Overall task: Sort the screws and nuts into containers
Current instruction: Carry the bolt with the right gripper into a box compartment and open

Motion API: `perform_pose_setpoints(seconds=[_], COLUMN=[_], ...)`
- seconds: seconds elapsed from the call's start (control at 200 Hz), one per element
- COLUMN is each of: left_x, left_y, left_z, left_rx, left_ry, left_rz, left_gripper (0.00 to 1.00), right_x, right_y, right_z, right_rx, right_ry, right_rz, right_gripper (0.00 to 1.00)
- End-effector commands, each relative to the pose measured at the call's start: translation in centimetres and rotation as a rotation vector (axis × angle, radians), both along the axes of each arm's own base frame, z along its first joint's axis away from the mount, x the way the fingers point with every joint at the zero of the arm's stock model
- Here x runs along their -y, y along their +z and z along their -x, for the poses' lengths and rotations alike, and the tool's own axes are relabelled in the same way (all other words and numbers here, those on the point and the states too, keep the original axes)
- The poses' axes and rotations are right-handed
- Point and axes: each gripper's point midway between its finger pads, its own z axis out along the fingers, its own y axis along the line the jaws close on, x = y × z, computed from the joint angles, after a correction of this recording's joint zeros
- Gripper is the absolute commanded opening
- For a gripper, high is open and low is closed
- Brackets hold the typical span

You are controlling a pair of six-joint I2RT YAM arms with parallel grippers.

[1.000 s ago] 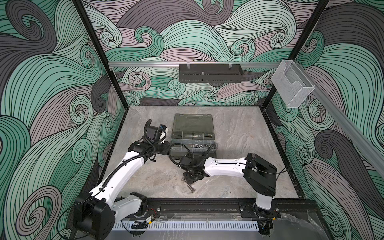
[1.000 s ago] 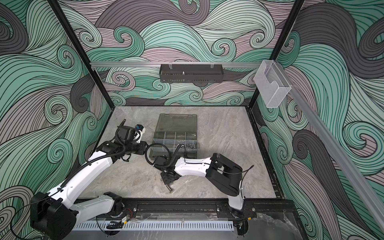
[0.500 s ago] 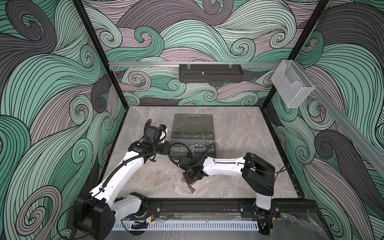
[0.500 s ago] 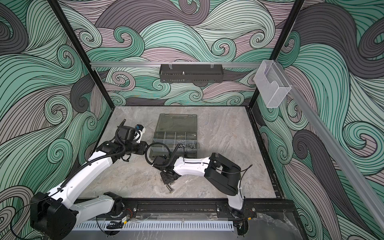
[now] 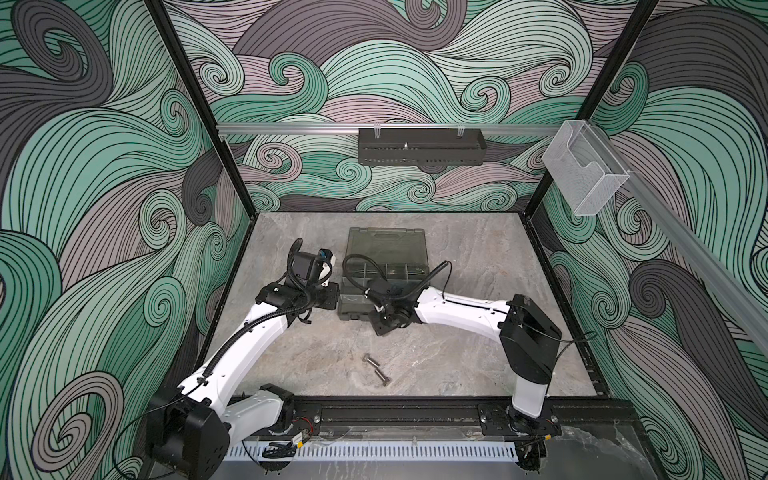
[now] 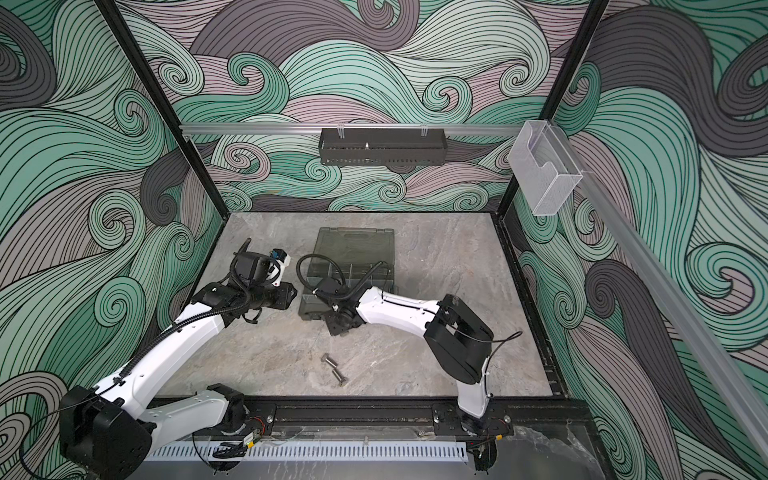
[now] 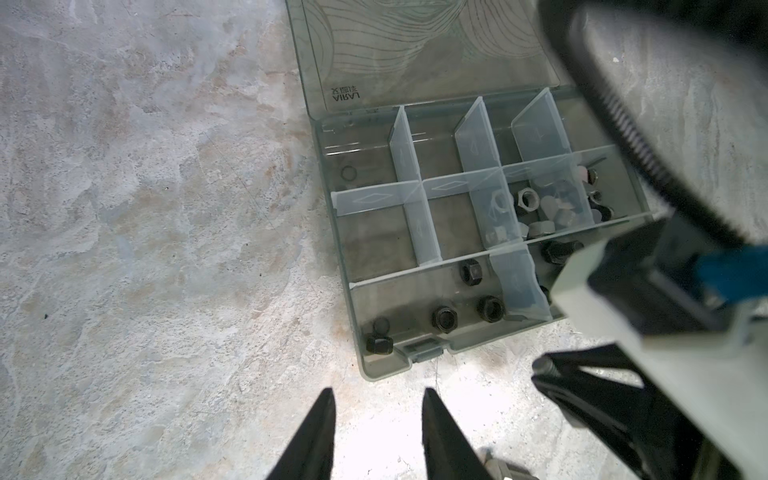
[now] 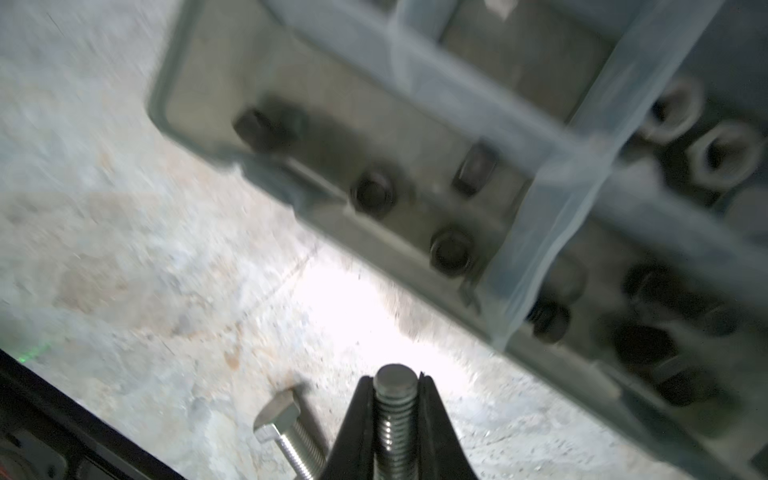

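Your two top views sit high at the cell's front, side by side, looking down and toward the rear. Both take in the whole grey stone-patterned tabletop [image 5: 478, 257] [image 6: 436, 249] from well off. Your left wrist camera looks down at the smoky-grey translucent plastic organiser case [image 7: 374, 370] from near. Your right wrist camera is closer still and blurred, over that case's corner [image 8: 166, 112]. Both wrist views share the black hexagonal metal nuts [image 7: 444, 318] [image 8: 451, 253] along its latch-side edge.

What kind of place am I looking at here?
Probably a robot test cell: left arm and right arm mounted on a front rail, swirl-patterned walls boxing in a tabletop, and an organiser case of nuts.
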Motion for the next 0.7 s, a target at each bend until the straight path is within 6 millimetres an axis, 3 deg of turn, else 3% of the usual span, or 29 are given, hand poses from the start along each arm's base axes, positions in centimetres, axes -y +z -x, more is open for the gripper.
perform_pose_setpoints(seconds=[0.0,0.165,0.33,0.465,0.695], left_x=[-0.2,-0.1,-0.1,-0.1,0.1], left_y=[0.6,0.7,0.8,0.7,0.5], left_z=[0.1,0.1,0.1,0.1,0.2], left_rx=[0.011,0.014,0.015,0.012,0.006], left_ry=[0.007,0.005,0.004,0.004,0.0], left_rz=[0.007,0.012,0.016,0.015,0.018], left_gripper=[0.38,0.38,0.39,0.39,0.38], right_x=[-0.3,-0.8,-1.8,-2.4,-2.2], right_y=[3.8,5.4,5.0,3.8,1.8], right_z=[-3.7,-9.1,-12.4,-13.5,-13.5], right_rx=[0.119,0.204,0.244,0.242,0.216], right_ry=[0.029,0.013,0.021,0.022,0.023], right_rz=[-0.027,-0.032,-0.018,-0.005,0.026], right_gripper=[0.16,0.16,0.17,0.17,0.2])
